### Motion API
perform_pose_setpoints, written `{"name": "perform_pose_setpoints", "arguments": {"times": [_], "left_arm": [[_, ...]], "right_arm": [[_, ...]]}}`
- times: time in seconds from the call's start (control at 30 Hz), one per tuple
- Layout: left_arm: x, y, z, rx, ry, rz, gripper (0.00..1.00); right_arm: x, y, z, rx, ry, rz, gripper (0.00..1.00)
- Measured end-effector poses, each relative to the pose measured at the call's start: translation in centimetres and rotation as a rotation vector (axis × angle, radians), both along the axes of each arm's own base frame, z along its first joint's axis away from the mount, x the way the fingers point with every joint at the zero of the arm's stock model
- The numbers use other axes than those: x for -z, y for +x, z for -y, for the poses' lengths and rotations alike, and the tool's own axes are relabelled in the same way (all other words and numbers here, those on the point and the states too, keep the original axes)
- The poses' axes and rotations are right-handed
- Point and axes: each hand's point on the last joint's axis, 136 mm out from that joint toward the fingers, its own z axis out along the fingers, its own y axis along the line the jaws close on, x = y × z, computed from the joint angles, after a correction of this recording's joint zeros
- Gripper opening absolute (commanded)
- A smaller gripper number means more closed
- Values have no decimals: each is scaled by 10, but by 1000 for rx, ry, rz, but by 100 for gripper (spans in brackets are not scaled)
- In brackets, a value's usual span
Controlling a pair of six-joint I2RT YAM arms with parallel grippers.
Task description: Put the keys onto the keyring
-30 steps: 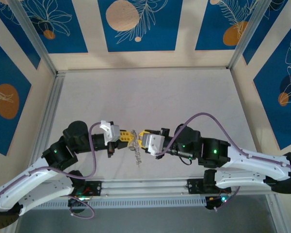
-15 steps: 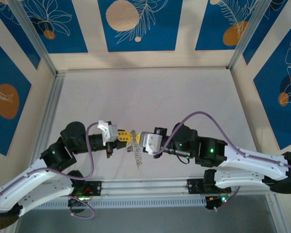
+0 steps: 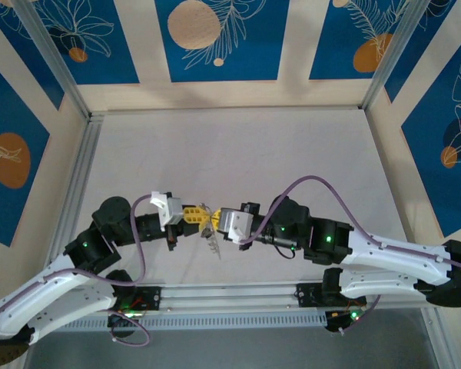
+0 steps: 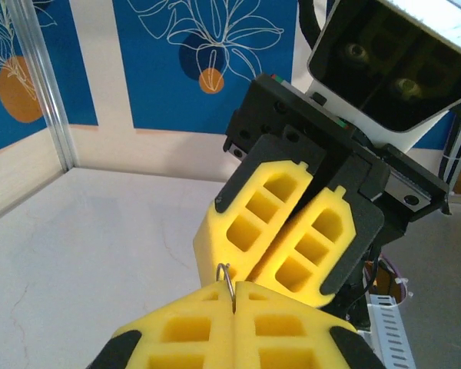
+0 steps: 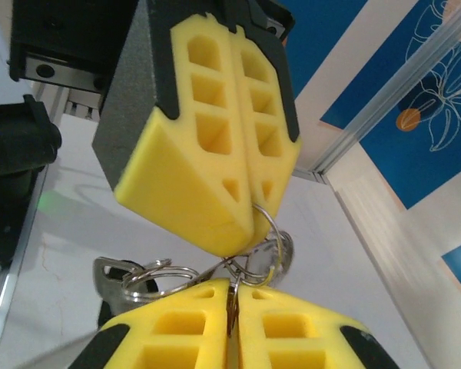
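- Left claw (image 3: 197,216) closed on the keyring (image 3: 208,220); in its wrist view a thin loop (image 4: 227,275) sticks up out of the seam between its yellow pads, so it acts as the fixed clamp
- Right claw (image 3: 217,218) also closed, nose to nose with the left; its wrist view shows a metal sliver pinched in its seam (image 5: 232,292), and I read that as part of the ring cluster, though I can't tell which loop
- The claws meet above the table (image 3: 238,146), toward its 6 o'clock edge and about midway across: left claw at 9 o'clock of the ring, right claw at 3 o'clock
- Keyring is off the table, held between the two tips; right wrist view shows several overlapping loops (image 5: 269,234) bridging from the left tip down to the right one
- Keys (image 3: 215,244) hang from the ring toward 6 o'clock in the top view; one flat silvery piece (image 5: 106,275) shows at 9 o'clock in the right wrist view, on a loop, so it looks threaded, count unclear
- Why this hold: opposed pinches keep a floppy ring taut and steady, so a coil can be pried or a key slid round; hanging keys stay clear of the pads
- Stage, my guess: mid-threading, working a key round the coil
- Risk: the thin wire could slip from the foam seam or twist, and the tips are too close to regrip easily
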Motion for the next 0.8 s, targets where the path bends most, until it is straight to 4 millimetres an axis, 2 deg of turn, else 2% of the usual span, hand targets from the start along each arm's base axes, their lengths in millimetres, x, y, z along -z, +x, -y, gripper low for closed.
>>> {"name": "perform_pose_setpoints", "arguments": {"times": [0.27,0.37,0.5,0.6,0.7,0.8], "left_arm": [[-3,3,-1,-20,-27,17,0],[-3,2,-1,-20,-28,18,0],[-3,4,-2,-34,-27,24,0],[-5,3,-3,-28,-32,30,0],[-6,-3,-3,0,-38,33,0],[-8,-9,-2,36,-46,28,0]], "right_arm": [[3,-20,-6,-65,23,-27,17],[2,-21,-4,-61,30,-41,20],[-5,-23,9,-49,51,-67,25],[-18,-21,24,-31,97,-82,31],[-30,-16,36,-12,143,-88,34],[-33,-14,38,-18,159,-107,34]]}}
